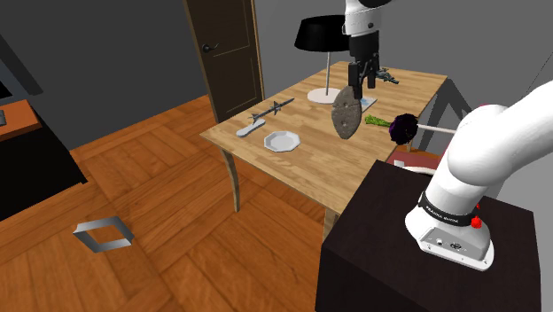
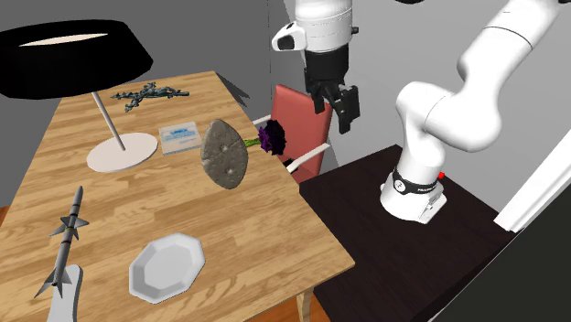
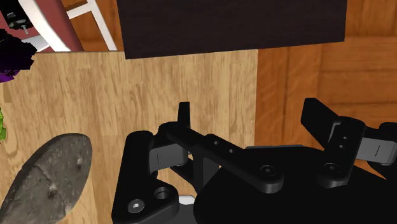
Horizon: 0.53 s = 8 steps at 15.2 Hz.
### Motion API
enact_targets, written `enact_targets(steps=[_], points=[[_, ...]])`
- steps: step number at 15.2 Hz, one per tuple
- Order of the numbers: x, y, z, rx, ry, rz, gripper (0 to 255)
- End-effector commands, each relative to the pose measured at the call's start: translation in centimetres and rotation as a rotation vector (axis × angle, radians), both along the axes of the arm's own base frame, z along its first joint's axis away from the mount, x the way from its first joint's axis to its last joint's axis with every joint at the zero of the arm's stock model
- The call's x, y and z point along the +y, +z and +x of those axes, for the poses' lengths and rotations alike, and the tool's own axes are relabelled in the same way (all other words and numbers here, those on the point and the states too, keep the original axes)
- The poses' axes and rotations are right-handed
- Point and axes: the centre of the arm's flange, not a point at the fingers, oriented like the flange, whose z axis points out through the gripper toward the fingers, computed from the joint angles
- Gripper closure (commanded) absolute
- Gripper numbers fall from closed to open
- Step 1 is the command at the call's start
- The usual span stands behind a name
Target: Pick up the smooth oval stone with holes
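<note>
Wrist view, gripper (image 3: pixel 251 119) spread apart, clasping nothing, grey pitted stone (image 3: pixel 48 178) beside it, partly cut off

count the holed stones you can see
1: the grey oval stone, tipped on edge, between the lamp base and the purple flower; another could hide behind the lampshade.

I count one stone (image 1: pixel 346 113), one lamp (image 1: pixel 323 40), one plate (image 1: pixel 282 141), one flower (image 2: pixel 272 137). One table (image 1: pixel 310 173). One chair (image 2: pixel 302 114), one door (image 1: pixel 226 53).

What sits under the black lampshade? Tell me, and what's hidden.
A thin stem runs down to a round white base on the wooden table. The lampshade covers the stem's top.
</note>
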Motion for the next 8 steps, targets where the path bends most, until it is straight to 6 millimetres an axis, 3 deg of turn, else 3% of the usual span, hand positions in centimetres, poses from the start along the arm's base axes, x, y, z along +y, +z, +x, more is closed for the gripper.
enact_targets(steps=[1, 8], points=[[-2.5, -0.6, 0.9, -0.007, 0.001, 0.000, 0], [-10.5, -3.0, 4.7, -0.030, 0.003, 0.004, 0]])
